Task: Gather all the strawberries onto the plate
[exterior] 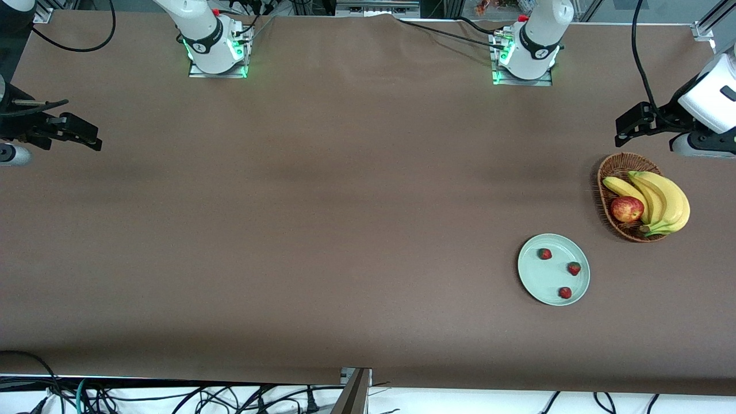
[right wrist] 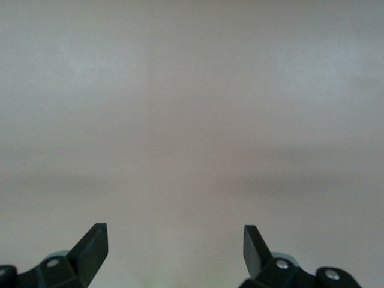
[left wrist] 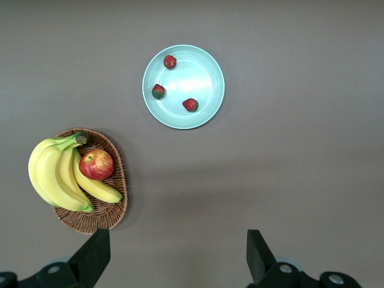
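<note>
Three strawberries [exterior: 544,253] [exterior: 574,268] [exterior: 565,292] lie apart on the pale mint-green plate [exterior: 526,270] toward the left arm's end of the table. The left wrist view shows the same plate [left wrist: 192,75] and berries [left wrist: 170,61] [left wrist: 158,91] [left wrist: 190,104]. My left gripper [exterior: 620,133] is open and empty, held high over bare table beside the basket; its fingers frame bare cloth in the left wrist view [left wrist: 178,243]. My right gripper [exterior: 95,140] is open and empty and waits over bare table at the right arm's end, as the right wrist view [right wrist: 174,237] shows.
A brown wicker basket [exterior: 609,172] holds a red-yellow apple [exterior: 627,209] and a bunch of bananas [exterior: 661,198]. It stands beside the plate, farther from the front camera. Basket [left wrist: 102,216], apple [left wrist: 96,164] and bananas [left wrist: 51,174] also show in the left wrist view.
</note>
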### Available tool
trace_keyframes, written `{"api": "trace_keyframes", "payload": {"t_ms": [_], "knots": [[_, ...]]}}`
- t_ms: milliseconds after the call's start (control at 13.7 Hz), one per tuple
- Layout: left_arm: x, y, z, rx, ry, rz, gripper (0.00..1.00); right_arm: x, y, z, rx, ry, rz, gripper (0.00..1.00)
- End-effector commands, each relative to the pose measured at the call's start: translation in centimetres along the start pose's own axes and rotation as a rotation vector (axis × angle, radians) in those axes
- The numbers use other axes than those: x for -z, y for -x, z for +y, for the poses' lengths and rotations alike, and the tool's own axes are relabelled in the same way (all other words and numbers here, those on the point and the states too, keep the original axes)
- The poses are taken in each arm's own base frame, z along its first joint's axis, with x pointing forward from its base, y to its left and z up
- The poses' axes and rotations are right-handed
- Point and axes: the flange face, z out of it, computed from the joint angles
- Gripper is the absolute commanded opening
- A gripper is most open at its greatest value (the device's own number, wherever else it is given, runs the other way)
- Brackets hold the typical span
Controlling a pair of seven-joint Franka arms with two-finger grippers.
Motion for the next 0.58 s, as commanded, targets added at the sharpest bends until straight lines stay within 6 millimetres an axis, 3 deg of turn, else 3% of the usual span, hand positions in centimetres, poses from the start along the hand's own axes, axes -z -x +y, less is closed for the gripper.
{"api": "trace_keyframes", "payload": {"t_ms": [0, 365, 510], "knots": [[0.3, 1.9, -0.4, 0.031, 0.024, 0.007, 1.00, 0.4, -0.1, 0.1, 0.035, 0.014, 0.003, 1.00], [1.3, 2.0, -0.8, 0.103, 0.027, 0.024, 1.00, 0.5, -0.1, 0.0, 0.040, 0.011, 0.004, 1.00], [1.2, 2.0, -1.9, 0.120, 0.027, 0.023, 1.00, 0.5, 0.0, -0.1, 0.041, 0.010, 0.004, 1.00]]}}
